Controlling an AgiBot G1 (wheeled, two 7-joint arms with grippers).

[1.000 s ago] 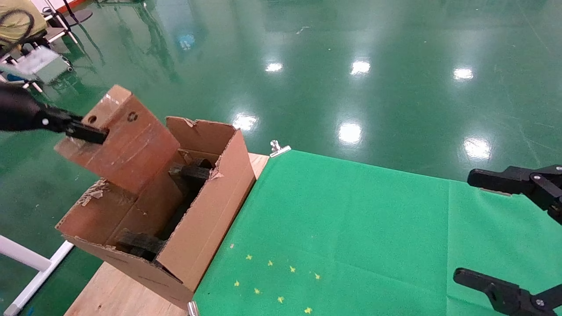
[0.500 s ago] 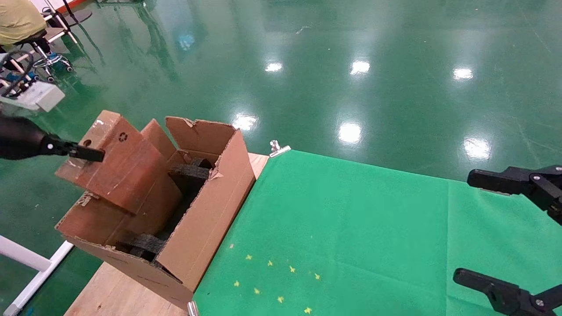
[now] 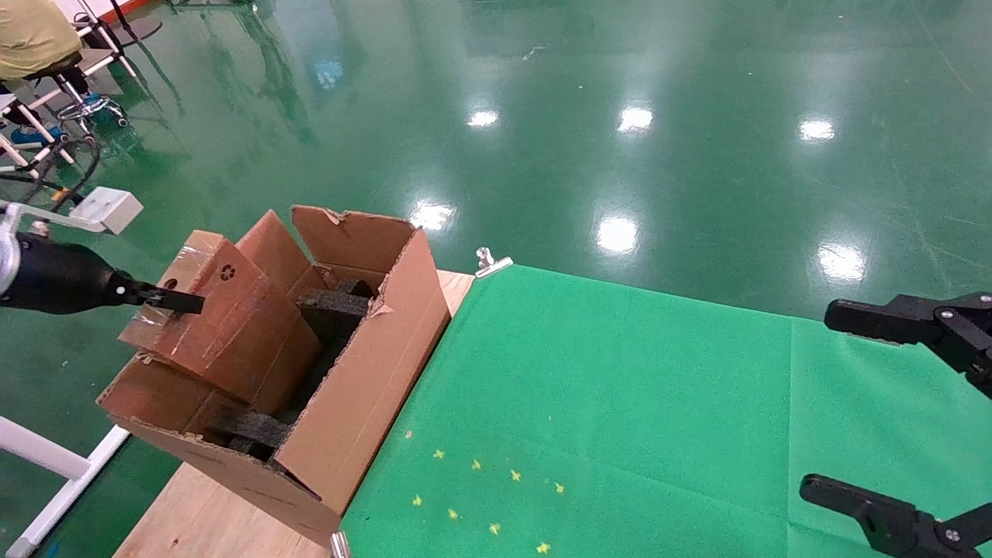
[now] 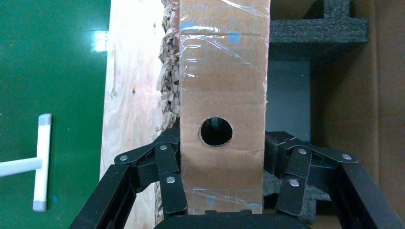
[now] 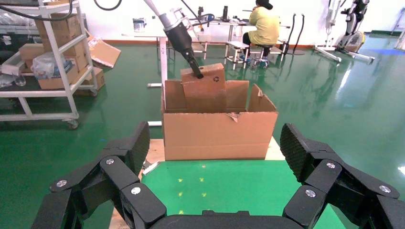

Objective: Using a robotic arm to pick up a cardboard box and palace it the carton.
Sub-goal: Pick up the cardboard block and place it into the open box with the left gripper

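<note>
The small reddish-brown cardboard box, with tape, a round hole and a recycling mark, is tilted and partly down inside the large open carton at the table's left end. My left gripper is shut on the box's upper end. In the left wrist view the box sits between the black fingers, above black foam. My right gripper is open and empty at the far right. The right wrist view shows the carton with the box in it.
Black foam blocks lie inside the carton. A green cloth covers the wooden table, held by a metal clip. Off the table's left edge are a white frame and chairs on the green floor.
My left gripper has lowered the cardboard box into the carton. The box has sunk and moved slightly right. The right arm has not moved.
</note>
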